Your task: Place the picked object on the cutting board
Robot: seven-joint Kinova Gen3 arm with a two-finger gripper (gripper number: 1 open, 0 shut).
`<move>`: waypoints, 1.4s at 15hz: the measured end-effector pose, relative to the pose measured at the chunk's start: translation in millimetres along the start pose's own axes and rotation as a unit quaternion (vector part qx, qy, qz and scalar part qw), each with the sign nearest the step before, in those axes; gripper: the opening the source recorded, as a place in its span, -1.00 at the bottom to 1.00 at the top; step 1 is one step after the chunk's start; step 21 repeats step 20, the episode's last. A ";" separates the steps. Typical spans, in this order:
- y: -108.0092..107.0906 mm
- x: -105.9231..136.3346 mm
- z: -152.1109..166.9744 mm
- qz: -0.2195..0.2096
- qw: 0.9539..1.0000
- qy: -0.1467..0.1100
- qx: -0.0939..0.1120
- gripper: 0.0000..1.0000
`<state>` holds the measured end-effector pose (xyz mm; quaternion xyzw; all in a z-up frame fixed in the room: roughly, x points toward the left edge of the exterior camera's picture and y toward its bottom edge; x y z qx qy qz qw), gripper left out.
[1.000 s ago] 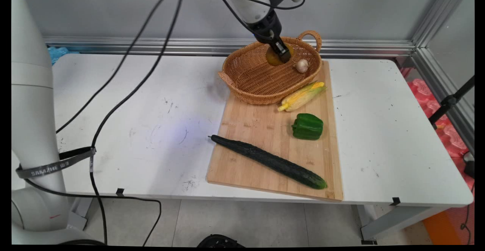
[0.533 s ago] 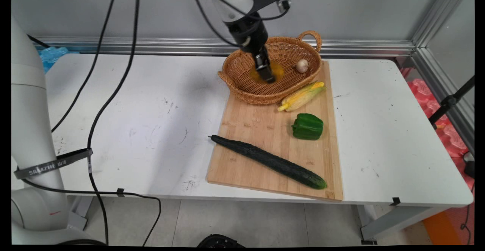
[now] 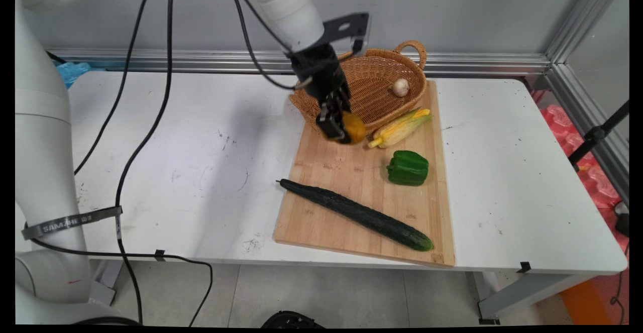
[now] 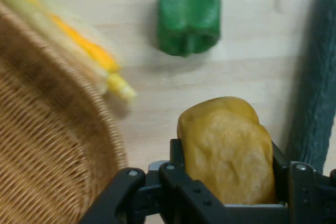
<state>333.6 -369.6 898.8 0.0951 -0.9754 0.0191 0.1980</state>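
Main view: the white table carries a rectangular pale bamboo cutting board on its right half. At the board's far end stands an oval woven wicker basket with loop handles, and a small whitish garlic bulb lies inside it near the right wall. A long dark green cucumber lies slantwise across the board's near part. An ear of corn with yellow kernels and pale green husk rests just beside the basket's near rim, and a glossy green bell pepper sits near it, toward the board's right edge. The black two-finger gripper hangs above the board at the basket's near left rim, its fingers clamped on a lumpy yellow-orange potato, which is held off the board.
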 end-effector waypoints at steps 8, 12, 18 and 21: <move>0.2 -17.7 75.2 0.097 0.994 0.001 -0.045 -1.00; -6.0 -20.5 105.3 0.109 0.993 0.009 -0.045 -1.00; -13.0 -21.1 118.8 0.111 0.993 0.025 -0.043 1.00; -12.4 -21.1 113.8 0.106 0.993 0.031 -0.042 1.00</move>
